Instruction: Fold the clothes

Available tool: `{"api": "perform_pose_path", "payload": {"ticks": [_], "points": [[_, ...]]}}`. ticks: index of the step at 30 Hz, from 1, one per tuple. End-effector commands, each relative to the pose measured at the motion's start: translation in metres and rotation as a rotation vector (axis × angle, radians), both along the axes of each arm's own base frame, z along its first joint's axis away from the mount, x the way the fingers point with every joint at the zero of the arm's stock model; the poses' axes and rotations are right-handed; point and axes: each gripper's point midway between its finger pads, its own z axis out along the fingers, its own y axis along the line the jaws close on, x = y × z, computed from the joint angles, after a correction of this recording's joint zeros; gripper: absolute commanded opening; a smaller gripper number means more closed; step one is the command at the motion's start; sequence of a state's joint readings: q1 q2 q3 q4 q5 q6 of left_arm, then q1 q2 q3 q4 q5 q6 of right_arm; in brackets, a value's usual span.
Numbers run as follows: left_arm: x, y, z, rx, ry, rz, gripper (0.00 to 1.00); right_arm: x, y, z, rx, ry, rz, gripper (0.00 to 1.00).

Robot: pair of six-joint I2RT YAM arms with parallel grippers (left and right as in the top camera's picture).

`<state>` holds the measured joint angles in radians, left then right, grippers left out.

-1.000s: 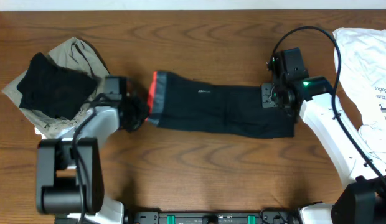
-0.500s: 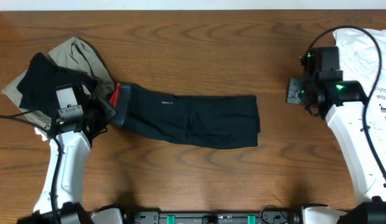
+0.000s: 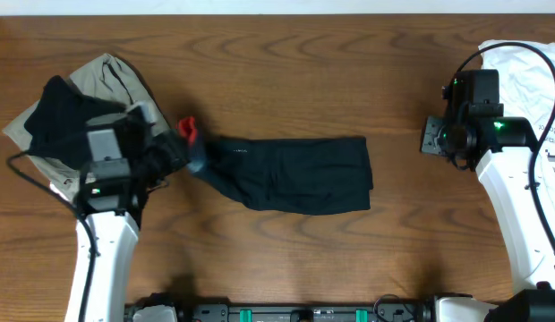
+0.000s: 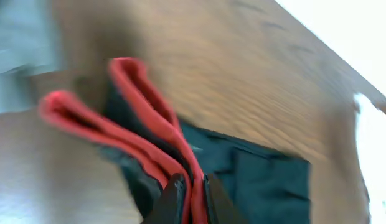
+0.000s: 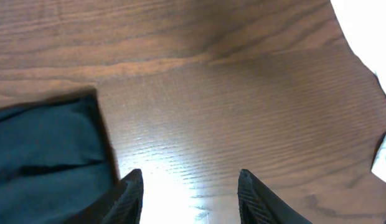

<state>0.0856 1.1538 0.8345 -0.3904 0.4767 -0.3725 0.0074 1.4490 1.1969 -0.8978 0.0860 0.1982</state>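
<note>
Motion blur over the red-edged waistband (image 4: 127, 134); white garment (image 3: 519, 67) partly beyond the right edge.

Wooden table (image 3: 286, 72), dark brown grain. Far left: plain black folded garment (image 3: 58, 121) lies on top of a khaki garment (image 3: 112, 76). Far right: white printed garment (image 3: 524, 76), rumpled, runs past the frame edge.

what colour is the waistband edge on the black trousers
Bright coral-red waistband edge, clearest in the left wrist view.
</note>
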Motion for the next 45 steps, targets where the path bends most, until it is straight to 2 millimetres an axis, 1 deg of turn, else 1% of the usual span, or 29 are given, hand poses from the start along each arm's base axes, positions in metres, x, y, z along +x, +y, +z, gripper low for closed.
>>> {"api": "perform_pose_path", "payload": {"ticks": [1,5,12,17,24,27,30,33,36,40,45], "points": [[0.001,-0.038,0.031,0.001,-0.107,-0.155,0.06,0.000,-0.001,0.007,0.011,-0.012,-0.014,0.48],[-0.006,-0.079,0.041,0.000,-0.155,-0.284,0.06,-0.004,0.000,0.005,0.020,0.008,-0.015,0.47],[-0.018,-0.138,0.060,-0.004,-0.261,-0.456,0.06,-0.008,0.000,0.003,0.042,0.020,-0.067,0.48],[-0.026,-0.167,0.061,0.034,-0.300,-0.505,0.06,-0.012,-0.006,0.002,0.048,0.032,-0.138,0.48],[-0.033,-0.206,0.058,0.052,-0.333,-0.562,0.06,-0.016,-0.020,0.001,0.058,0.039,-0.205,0.49],[-0.030,-0.216,0.057,0.077,-0.335,-0.545,0.06,-0.020,-0.022,-0.001,0.057,0.055,-0.213,0.49],[-0.025,-0.224,0.051,0.087,-0.307,-0.502,0.06,-0.021,-0.022,-0.001,0.053,0.062,-0.204,0.49],[-0.018,-0.228,0.043,0.070,-0.267,-0.432,0.06,-0.022,-0.022,-0.002,0.054,0.068,-0.198,0.49],[-0.015,-0.238,0.043,0.028,-0.263,-0.410,0.06,-0.024,-0.020,-0.003,0.063,0.073,-0.195,0.49],[-0.015,-0.251,0.042,-0.008,-0.266,-0.411,0.06,-0.024,-0.019,-0.003,0.068,0.075,-0.192,0.49],[-0.019,-0.265,0.033,-0.011,-0.256,-0.439,0.06,-0.024,-0.019,-0.003,0.067,0.077,-0.188,0.49]]}}
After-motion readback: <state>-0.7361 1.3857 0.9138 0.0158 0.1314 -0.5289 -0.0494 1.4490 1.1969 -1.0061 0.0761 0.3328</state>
